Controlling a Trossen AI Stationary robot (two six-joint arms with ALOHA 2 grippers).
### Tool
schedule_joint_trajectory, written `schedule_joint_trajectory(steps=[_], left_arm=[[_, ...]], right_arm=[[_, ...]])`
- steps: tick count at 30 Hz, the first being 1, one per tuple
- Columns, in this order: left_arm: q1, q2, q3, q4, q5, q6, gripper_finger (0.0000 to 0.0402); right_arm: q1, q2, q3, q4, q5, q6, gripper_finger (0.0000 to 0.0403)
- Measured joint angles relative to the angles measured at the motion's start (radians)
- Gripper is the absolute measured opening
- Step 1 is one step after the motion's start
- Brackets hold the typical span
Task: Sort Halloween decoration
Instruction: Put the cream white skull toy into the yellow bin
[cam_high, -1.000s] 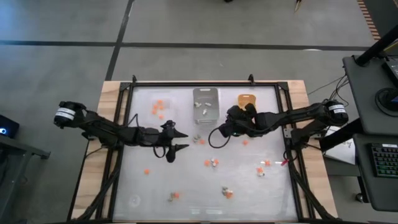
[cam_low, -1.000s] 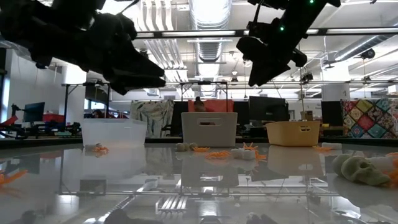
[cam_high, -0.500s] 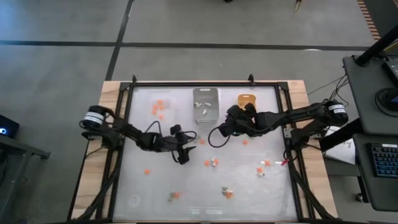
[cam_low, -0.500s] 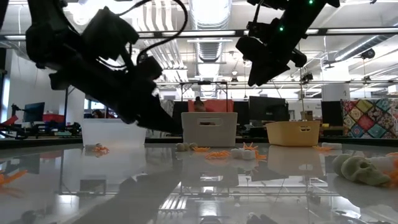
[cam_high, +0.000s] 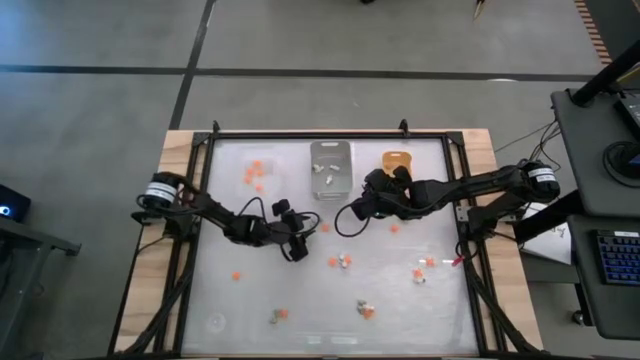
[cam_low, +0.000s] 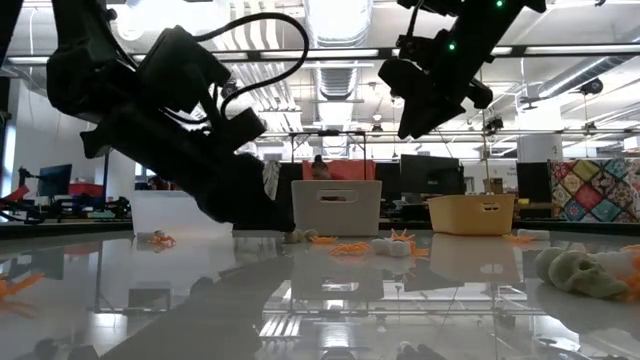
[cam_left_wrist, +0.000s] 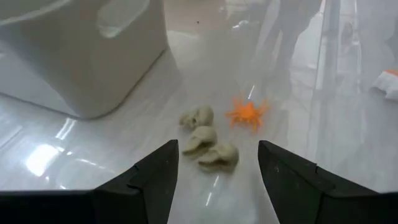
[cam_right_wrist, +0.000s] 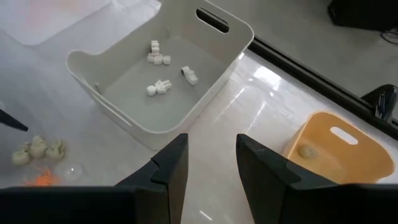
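Note:
Three tan skull trinkets (cam_left_wrist: 200, 138) lie in a cluster on the glossy table, an orange spider trinket (cam_left_wrist: 247, 114) just beyond them. My left gripper (cam_left_wrist: 214, 180) is open, low over the table, slanting down at the cluster (cam_high: 318, 224) with the nearest skull (cam_left_wrist: 219, 155) just ahead of its fingertips. My right gripper (cam_right_wrist: 211, 165) is open and holds nothing; it hangs high (cam_low: 430, 100) near the grey tray (cam_right_wrist: 161, 68), which holds several white trinkets. The orange-yellow tray (cam_right_wrist: 339, 149) holds one tan trinket (cam_right_wrist: 305, 151).
A clear tray (cam_high: 258, 172) with orange trinkets stands at the far left of the row of trays. More trinkets lie scattered toward the near edge (cam_high: 340, 262), (cam_high: 425, 270), (cam_high: 365, 308), (cam_high: 236, 275). The grey tray's wall (cam_left_wrist: 93, 56) stands close beside my left gripper.
My left gripper has dropped from well above the table to just over it, tipped further downward, and moved a little toward the table's right edge, toward the tan skulls. Its fingers stay open.

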Motion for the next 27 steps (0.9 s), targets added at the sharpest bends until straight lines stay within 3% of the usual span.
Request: schedule_joint_trajectory(steps=[10,22,27], left_arm=[[-0.007,0.092,0.033,0.054,0.008,-0.019,0.0203],[-0.007,0.087,0.026,0.047,-0.001,-0.035,0.0203],[-0.008,0.087,0.026,0.046,-0.001,-0.035,0.0181]], right_arm=[[0.000,0.000,0.000,0.013,0.000,0.000,0.0127],[0.000,0.000,-0.001,0.015,0.000,0.000,0.0123],[0.000,0.000,-0.005,0.018,0.000,0.000,0.0123]])
